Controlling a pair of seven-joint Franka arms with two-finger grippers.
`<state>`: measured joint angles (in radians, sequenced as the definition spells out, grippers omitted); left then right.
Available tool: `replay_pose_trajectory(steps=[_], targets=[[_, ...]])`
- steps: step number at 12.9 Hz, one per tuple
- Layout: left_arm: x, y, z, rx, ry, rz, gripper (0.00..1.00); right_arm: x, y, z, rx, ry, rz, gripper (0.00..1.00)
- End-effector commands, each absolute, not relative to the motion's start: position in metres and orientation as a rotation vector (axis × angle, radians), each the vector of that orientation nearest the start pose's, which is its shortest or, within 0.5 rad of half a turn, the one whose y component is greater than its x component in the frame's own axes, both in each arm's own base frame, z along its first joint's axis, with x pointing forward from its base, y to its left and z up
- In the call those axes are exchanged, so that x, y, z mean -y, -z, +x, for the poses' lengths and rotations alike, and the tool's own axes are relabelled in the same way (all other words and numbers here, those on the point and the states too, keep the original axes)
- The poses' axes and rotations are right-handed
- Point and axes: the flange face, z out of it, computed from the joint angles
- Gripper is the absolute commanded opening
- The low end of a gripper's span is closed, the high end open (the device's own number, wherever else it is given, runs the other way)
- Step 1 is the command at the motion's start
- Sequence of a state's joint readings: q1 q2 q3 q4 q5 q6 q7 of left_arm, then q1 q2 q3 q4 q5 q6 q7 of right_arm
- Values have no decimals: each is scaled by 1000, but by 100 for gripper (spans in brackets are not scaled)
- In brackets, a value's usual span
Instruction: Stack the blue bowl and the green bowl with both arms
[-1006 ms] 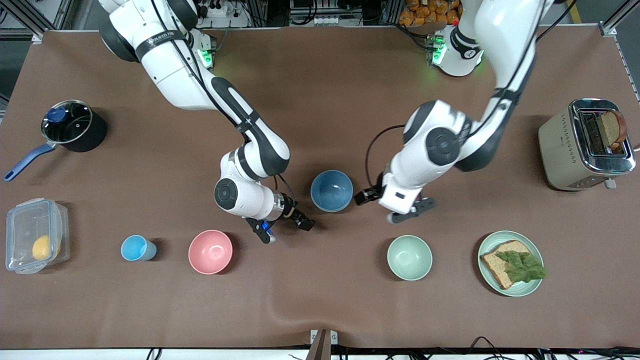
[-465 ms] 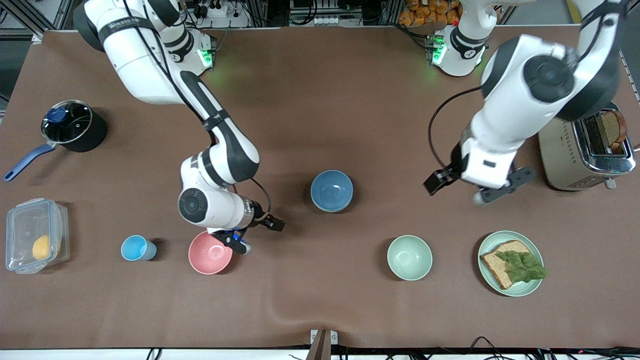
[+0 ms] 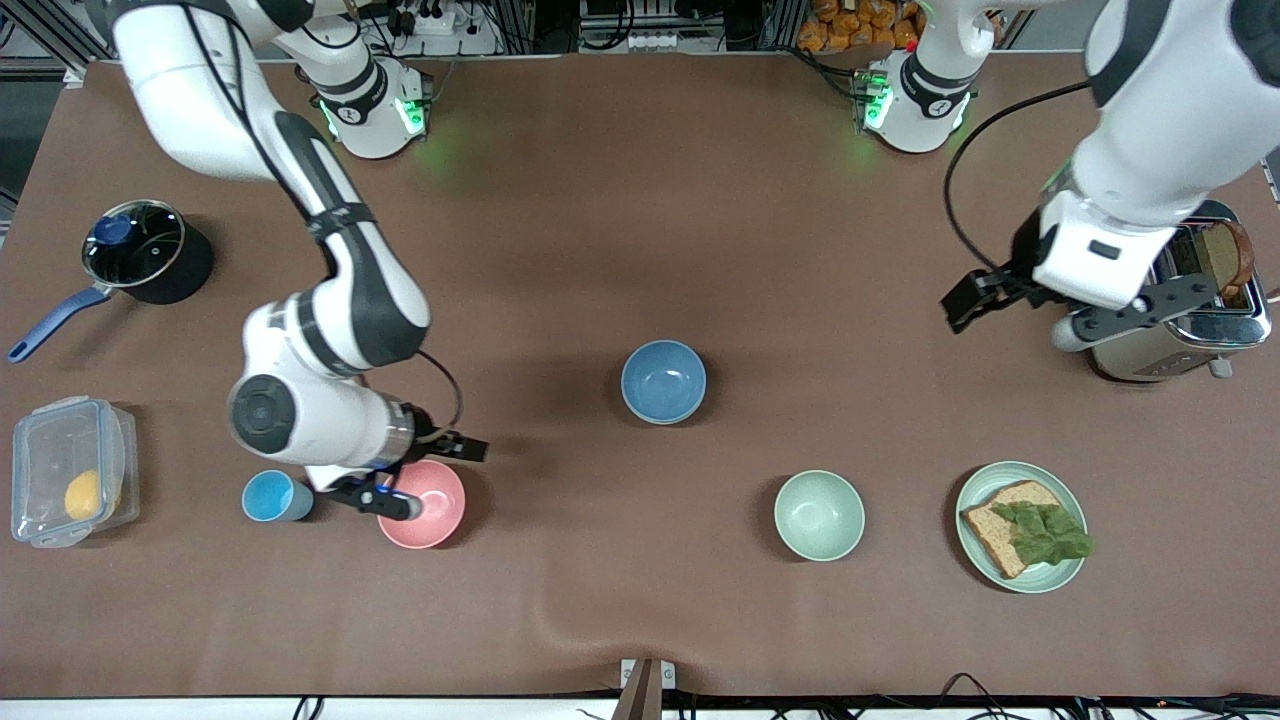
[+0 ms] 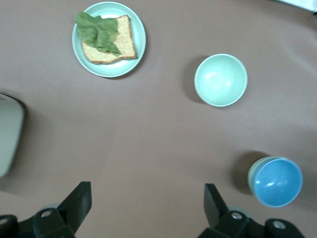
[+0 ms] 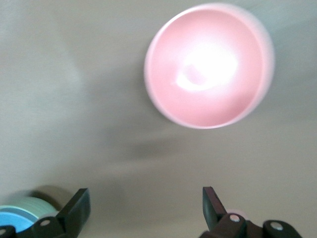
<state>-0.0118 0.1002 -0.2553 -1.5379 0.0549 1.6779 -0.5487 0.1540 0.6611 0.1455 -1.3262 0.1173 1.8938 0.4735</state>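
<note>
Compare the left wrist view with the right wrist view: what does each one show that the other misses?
Only the left wrist view shows the plate with bread and lettuce and the mint bowl. Only the right wrist view shows the pink bowl. Both show the blue bowl sitting in the green bowl, and their own open claw: left claw, right claw.

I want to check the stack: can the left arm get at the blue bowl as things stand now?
Probably yes. The blue bowl sits in the green bowl on open table with nothing over it. The left gripper, jaws open and empty, is up by the toaster; the right gripper is over the pink bowl.
</note>
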Motion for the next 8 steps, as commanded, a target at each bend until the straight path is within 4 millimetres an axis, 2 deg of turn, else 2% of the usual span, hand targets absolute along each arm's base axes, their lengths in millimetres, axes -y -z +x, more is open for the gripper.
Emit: replay_pose_trajectory(steps=[1, 2, 5, 8], targets=[[108, -613, 574, 330, 83, -3098, 100, -156, -395, 681, -239, -255, -3002, 100], [93, -619, 571, 301, 84, -3096, 100, -138, -415, 676, -201, -270, -3005, 100], [87, -631, 561, 278, 78, -3095, 100, -114, -486, 653, -45, -248, -3017, 100], [85, -632, 558, 279, 56, -3090, 100, -53, -550, 631, 65, -185, -3019, 100]])
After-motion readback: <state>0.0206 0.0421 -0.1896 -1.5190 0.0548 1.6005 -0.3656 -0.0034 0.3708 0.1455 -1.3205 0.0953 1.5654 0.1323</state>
